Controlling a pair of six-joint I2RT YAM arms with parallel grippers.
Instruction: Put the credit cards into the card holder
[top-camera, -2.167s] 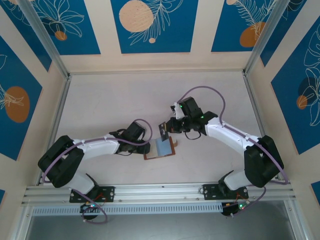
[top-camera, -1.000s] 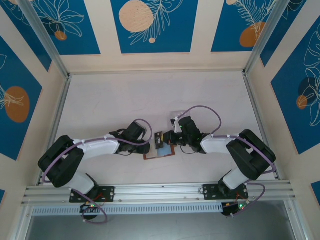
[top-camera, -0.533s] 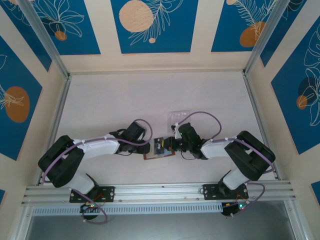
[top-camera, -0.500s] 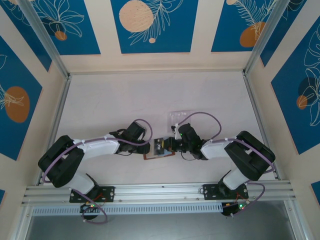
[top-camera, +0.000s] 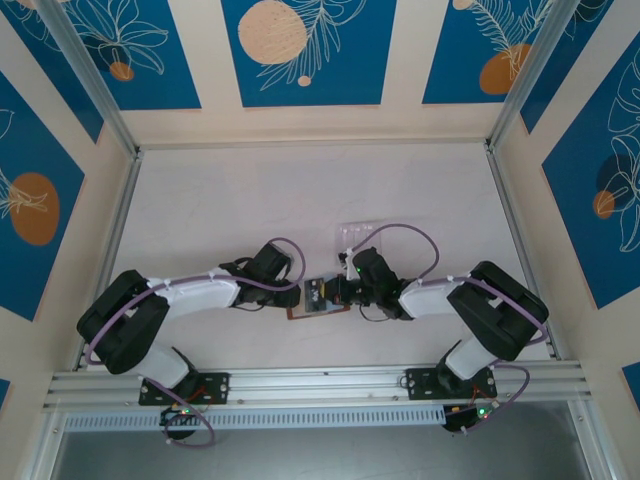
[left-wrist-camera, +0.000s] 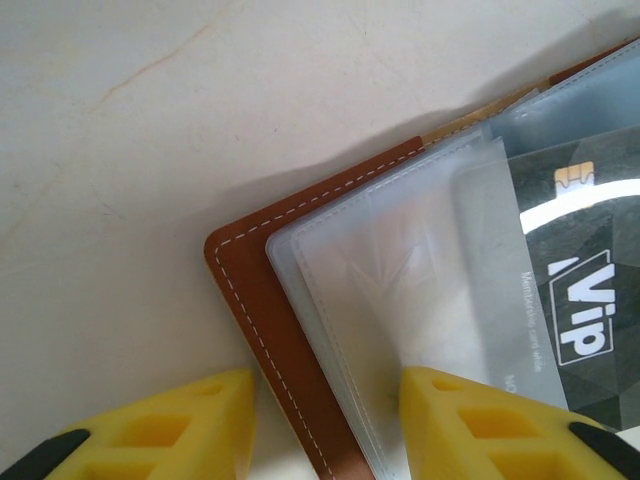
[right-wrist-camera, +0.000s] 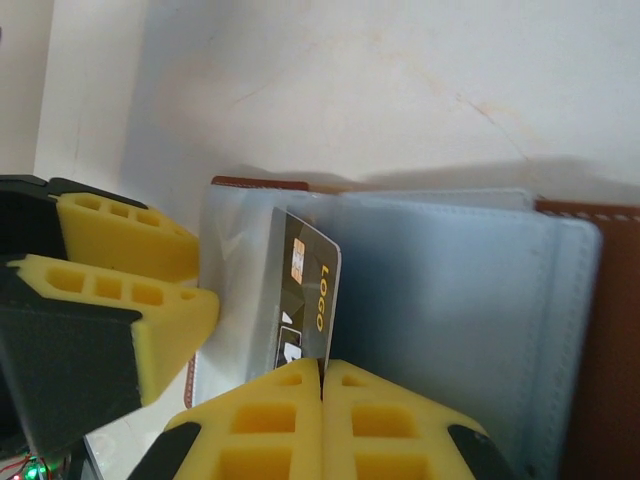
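The brown card holder (top-camera: 296, 314) lies open on the table, its pale sleeves (left-wrist-camera: 400, 270) facing up. My left gripper (top-camera: 298, 298) points down at its left edge with its jaws apart. One yellow finger (left-wrist-camera: 170, 430) stands on the table beside the stitched brown cover (left-wrist-camera: 255, 300), and the other rests on the sleeves. My right gripper (right-wrist-camera: 322, 400) is shut on a dark credit card (right-wrist-camera: 305, 285) printed "LOGO" and "Vip". The card (left-wrist-camera: 585, 290) stands over the sleeves, its leading edge under a frosted sleeve. From above, the right gripper (top-camera: 332, 292) sits just right of the card (top-camera: 318, 293).
A clear plastic slotted stand (top-camera: 356, 233) stands just behind the right wrist. Patterned walls and aluminium rails (top-camera: 120, 240) close in the table on three sides. The two grippers are about a card's width apart over the holder.
The right gripper has carried the card left and down onto the holder's sleeves, uncovering the clear stand behind it. The left arm and the holder have stayed put.
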